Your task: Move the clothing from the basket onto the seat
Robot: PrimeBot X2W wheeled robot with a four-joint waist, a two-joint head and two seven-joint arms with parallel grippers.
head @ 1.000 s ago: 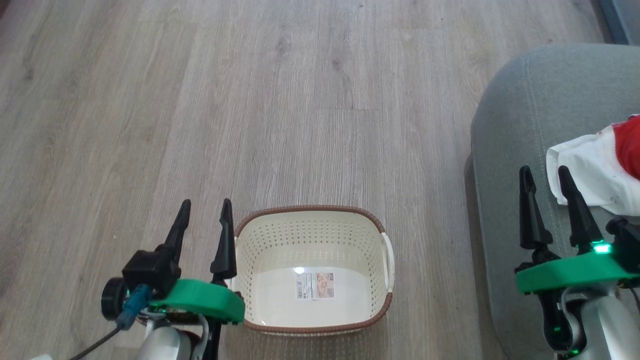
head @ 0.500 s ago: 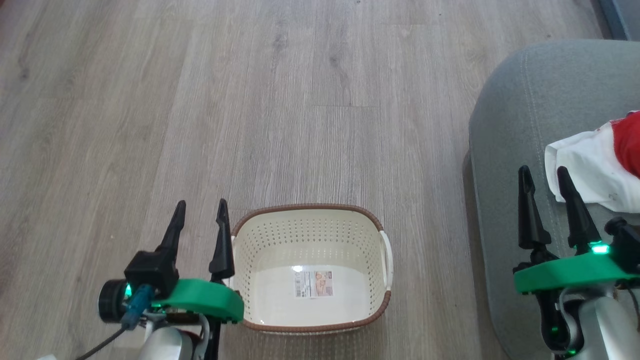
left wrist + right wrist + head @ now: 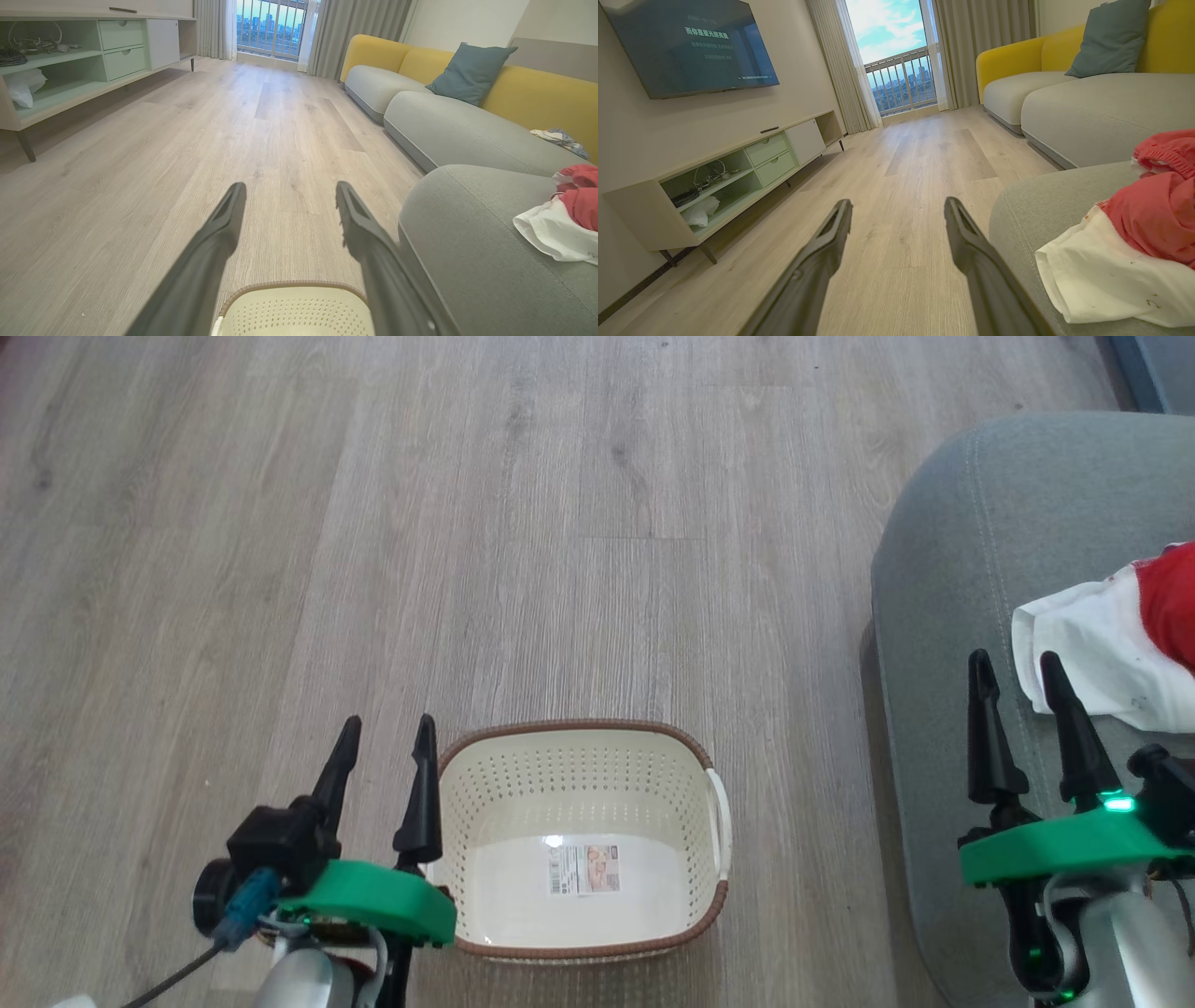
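While the right end effector [image 3: 1015,655] gapes empty, the clothing [image 3: 1083,644] lies on the seat [image 3: 980,523] just to its right

Basket [image 3: 579,761] bare on floor; clothing [image 3: 1111,649] on seat [image 3: 971,560].

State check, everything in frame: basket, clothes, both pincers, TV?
basket: upright on the floor, empty
clothing: crumpled on the seat
left pincer: open, holding nothing
right pincer: open, holding nothing
TV: on, text on screen
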